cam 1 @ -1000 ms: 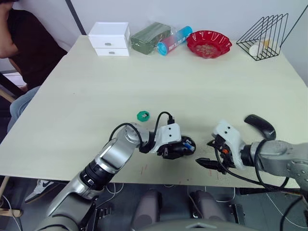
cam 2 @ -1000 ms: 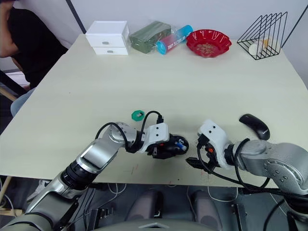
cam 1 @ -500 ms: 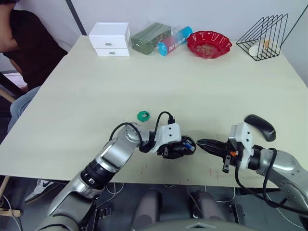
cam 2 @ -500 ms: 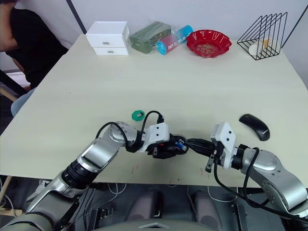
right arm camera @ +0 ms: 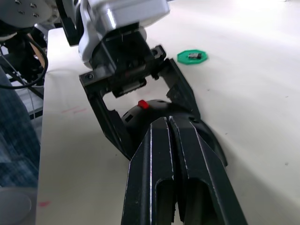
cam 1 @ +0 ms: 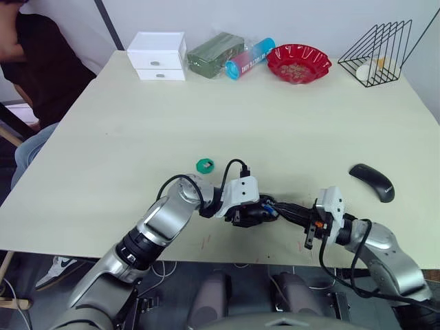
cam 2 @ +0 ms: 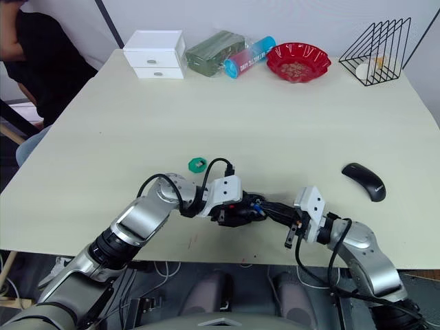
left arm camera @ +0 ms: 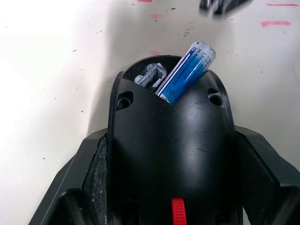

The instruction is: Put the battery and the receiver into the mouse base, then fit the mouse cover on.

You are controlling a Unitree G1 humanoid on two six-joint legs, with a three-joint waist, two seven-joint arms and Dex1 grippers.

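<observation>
My left gripper (cam 1: 256, 212) is shut on the black mouse base (left arm camera: 171, 150), one finger (left arm camera: 86, 176) on each side of it, near the table's front edge. The blue battery (left arm camera: 185, 70) sticks up at a slant out of the base's open end, beside a grey part. My right gripper (cam 1: 276, 204) is shut with nothing in it and points left at that end, its tips just short of the battery. The mouse cover (cam 1: 372, 182) lies on the table to the right. The receiver (right arm camera: 192, 56) looks like the tiny nub on the green disc (cam 1: 204, 165).
Along the far edge stand a white drawer box (cam 1: 157, 55), a green pack (cam 1: 214, 53), a blue-pink tube (cam 1: 249, 58), a red bowl (cam 1: 298, 62) and a black wire rack (cam 1: 377, 51). A seated person (cam 1: 34, 69) is at the far left.
My right gripper has shut and swung left from the table's front edge, so its tips now lie by the mouse base. The left arm has held still.
</observation>
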